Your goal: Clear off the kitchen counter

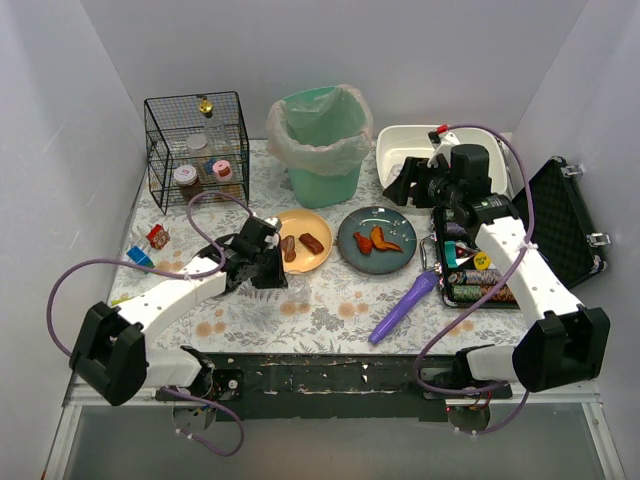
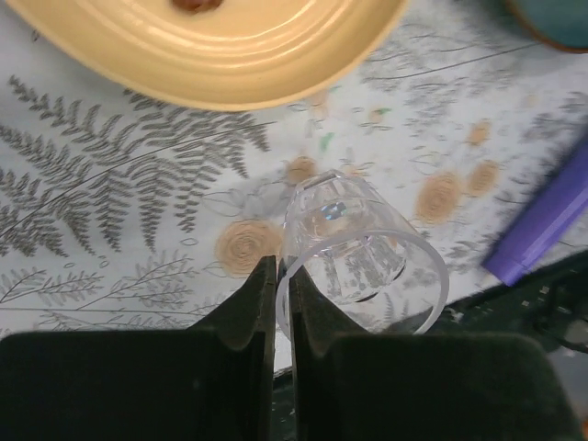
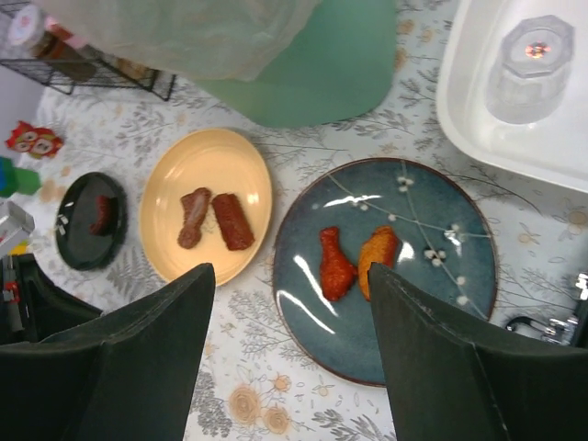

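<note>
The kitchen counter (image 1: 330, 312) has a fern-and-flower cloth. My left gripper (image 1: 262, 268) is shut on the rim of a clear glass cup (image 2: 360, 253), one finger inside and one outside (image 2: 283, 268), low over the cloth just in front of the yellow plate (image 1: 305, 240) that holds two brown sausage pieces. My right gripper (image 1: 402, 185) is open and empty, high above the blue plate (image 3: 386, 276), which holds two chicken pieces (image 3: 336, 264). A purple tool (image 1: 405, 305) lies on the cloth at front right.
A green bin (image 1: 320, 140) with a plastic liner stands at the back centre. A white basin (image 1: 400, 150) at back right holds an upturned glass (image 3: 533, 60). A wire cage (image 1: 195, 150) with jars is at back left. An open black case (image 1: 560, 215) is at right. Small packets (image 1: 158, 236) lie at left.
</note>
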Robot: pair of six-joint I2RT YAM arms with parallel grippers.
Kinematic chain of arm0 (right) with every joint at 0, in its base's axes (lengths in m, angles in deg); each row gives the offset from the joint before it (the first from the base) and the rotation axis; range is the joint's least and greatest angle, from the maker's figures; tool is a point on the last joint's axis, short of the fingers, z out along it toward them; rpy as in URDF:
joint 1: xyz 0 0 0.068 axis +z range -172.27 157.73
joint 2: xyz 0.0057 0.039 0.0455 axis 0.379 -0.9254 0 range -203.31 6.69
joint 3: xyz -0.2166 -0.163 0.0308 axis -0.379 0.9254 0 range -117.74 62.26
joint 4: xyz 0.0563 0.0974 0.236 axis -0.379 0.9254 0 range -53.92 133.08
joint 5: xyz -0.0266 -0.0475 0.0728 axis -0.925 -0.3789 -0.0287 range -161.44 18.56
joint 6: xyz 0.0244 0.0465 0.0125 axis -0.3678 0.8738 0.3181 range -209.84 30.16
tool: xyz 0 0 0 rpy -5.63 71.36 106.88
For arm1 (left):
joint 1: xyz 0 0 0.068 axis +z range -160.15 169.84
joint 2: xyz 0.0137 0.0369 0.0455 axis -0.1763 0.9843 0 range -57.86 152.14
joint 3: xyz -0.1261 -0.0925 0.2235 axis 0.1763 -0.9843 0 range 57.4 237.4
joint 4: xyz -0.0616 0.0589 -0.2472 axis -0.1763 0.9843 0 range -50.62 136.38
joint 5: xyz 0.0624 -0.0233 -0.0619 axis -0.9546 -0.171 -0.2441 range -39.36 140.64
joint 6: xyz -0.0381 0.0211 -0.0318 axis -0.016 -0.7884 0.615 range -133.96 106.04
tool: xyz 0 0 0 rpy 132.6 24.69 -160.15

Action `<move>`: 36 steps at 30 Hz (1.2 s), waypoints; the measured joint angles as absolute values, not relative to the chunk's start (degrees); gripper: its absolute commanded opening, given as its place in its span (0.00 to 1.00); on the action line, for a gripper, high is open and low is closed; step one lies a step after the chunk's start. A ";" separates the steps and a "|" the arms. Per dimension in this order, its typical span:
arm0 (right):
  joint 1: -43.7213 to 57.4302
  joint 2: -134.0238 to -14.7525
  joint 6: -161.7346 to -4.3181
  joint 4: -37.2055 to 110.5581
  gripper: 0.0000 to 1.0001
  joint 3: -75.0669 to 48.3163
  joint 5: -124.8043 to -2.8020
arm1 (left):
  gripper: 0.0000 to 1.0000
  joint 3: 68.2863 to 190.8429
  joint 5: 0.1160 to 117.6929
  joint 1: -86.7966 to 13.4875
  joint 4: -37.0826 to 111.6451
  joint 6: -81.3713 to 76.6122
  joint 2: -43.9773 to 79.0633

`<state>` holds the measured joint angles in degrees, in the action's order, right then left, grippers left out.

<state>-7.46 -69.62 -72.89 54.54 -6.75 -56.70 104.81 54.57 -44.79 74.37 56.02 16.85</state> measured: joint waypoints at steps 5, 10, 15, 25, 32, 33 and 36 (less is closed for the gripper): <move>-7.46 -65.23 -66.42 45.97 0.76 -0.68 -47.35 | 0.00 104.81 60.14 -44.79 67.66 56.93 5.53; -7.11 -61.58 -55.51 34.39 0.78 5.99 -39.02 | 0.00 103.81 65.67 -44.77 51.81 61.79 -5.18; -4.93 -57.49 -45.09 25.10 0.80 10.05 -36.09 | 0.00 98.54 70.43 -44.77 31.55 70.77 -5.99; 10.68 -50.69 -32.02 10.28 0.81 14.93 -49.25 | 0.00 90.83 70.50 -44.77 3.81 82.57 -1.44; 16.27 -48.07 -28.04 3.74 0.81 20.09 -63.59 | 0.00 90.69 70.06 -44.77 -6.70 85.09 0.18; 16.75 -47.98 -27.28 2.32 0.82 20.96 -64.79 | 0.00 90.59 70.06 -44.77 -7.51 85.28 0.64; 17.71 -48.90 -25.57 -0.85 0.81 21.92 -67.11 | 0.00 90.13 69.98 -44.77 -9.83 85.98 1.82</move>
<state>17.71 -48.90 -25.57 -0.85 21.92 -67.11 90.13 69.98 -44.77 -9.83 85.98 1.82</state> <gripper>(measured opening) 0.817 0.043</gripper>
